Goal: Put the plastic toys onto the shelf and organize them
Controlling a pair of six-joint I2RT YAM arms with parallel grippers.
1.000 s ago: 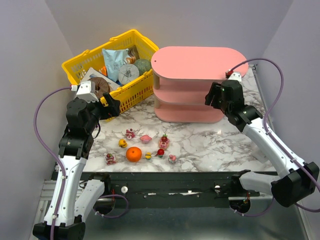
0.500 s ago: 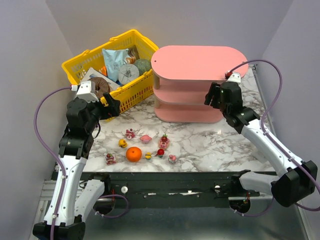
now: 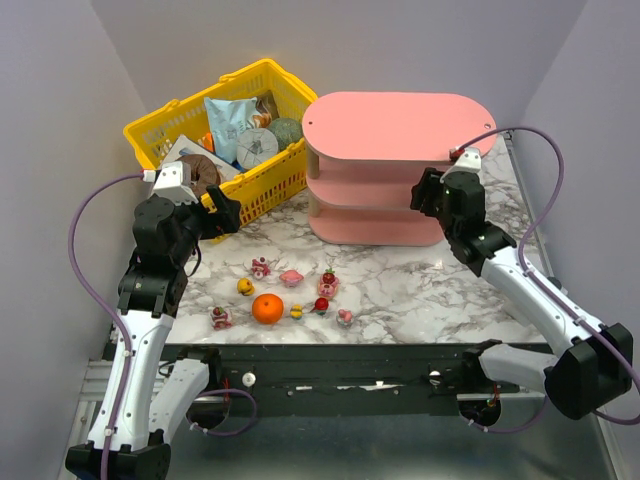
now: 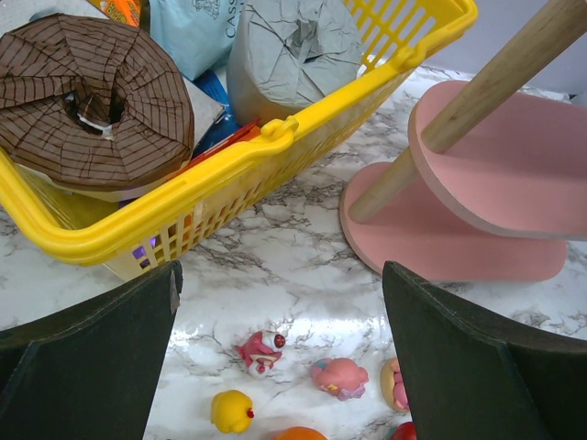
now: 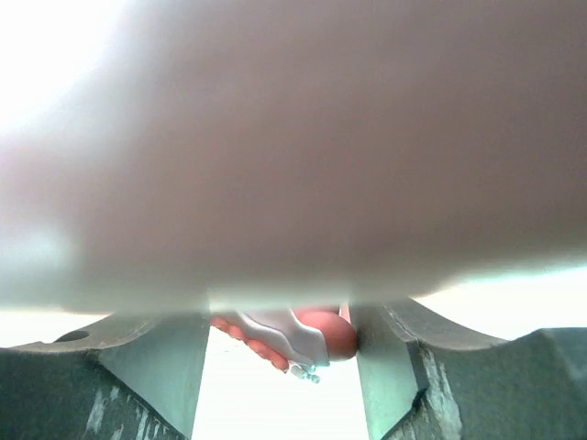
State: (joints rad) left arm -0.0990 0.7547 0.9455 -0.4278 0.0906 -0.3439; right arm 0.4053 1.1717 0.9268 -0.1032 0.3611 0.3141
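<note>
At the right end of the pink three-tier shelf with rounded boards and cream edges (image 3: 400, 125), the right hand (image 3: 428, 196) is part open around a small pink-and-white plastic toy (image 5: 293, 337), not yet pinched between its two fingers. A blurred pale board fills the upper part of the right wrist view, close above the toy; which tier the hand is level with cannot be told. Eight more tiny plastic toys (image 3: 291, 277), pink, yellow and red, lie scattered on the near part of the marble-patterned desk (image 3: 400, 280), around a larger plain orange ball (image 3: 267, 309). The left hand (image 3: 225, 212) hangs with its fingers spread wide and holding nothing, just in front of the yellow plastic mesh basket (image 3: 262, 185) full of packaged goods, which stands beside the shelf's left end.
</note>
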